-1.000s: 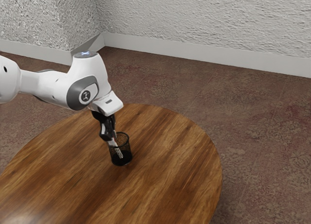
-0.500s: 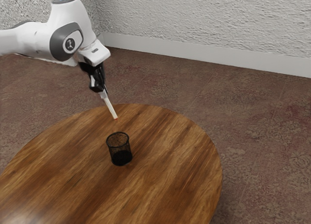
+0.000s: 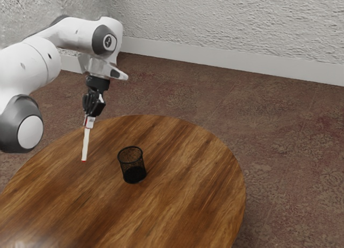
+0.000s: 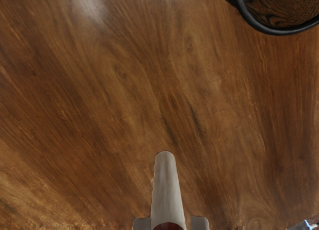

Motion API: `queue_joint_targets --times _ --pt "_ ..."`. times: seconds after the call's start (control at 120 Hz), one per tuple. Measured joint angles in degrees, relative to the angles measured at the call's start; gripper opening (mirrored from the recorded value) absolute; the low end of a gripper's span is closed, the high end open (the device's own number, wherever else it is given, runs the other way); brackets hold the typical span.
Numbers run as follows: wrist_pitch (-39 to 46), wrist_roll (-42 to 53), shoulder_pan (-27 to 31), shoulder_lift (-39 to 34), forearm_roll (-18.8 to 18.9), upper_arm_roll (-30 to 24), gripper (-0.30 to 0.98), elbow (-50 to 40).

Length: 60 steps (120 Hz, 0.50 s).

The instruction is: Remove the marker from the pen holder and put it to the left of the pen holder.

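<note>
In the exterior view my gripper (image 3: 90,120) is shut on the upper end of the white marker (image 3: 85,144), which hangs nearly upright with its red-tipped lower end over the table. The black mesh pen holder (image 3: 132,164) stands upright, with the marker apart from it, toward the exterior view's left. In the wrist view the marker (image 4: 167,190) extends from between the fingertips of my gripper (image 4: 170,223), and part of the pen holder's dark rim (image 4: 271,30) appears. Whether the marker's tip touches the table is hard to tell; it looks raised.
The round wooden table (image 3: 183,199) spreads around and in front of the pen holder, its curved edge running behind the marker. Past that edge lie a brown carpet (image 3: 274,129) and a textured wall (image 3: 231,27).
The marker came up out of the pen holder in my gripper, then moved toward the exterior view's left and lower, swinging closer to upright. The pen holder stayed where it was.
</note>
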Motion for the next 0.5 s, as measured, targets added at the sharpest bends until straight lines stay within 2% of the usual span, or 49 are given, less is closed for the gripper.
queue_joint_targets --times 0.225,0.5 --pt "-11.24 -13.31 0.05 10.85 -0.65 0.29 -0.10 8.40" --pt "-13.27 -23.87 0.03 16.81 -0.89 -0.41 -0.10 12.23"
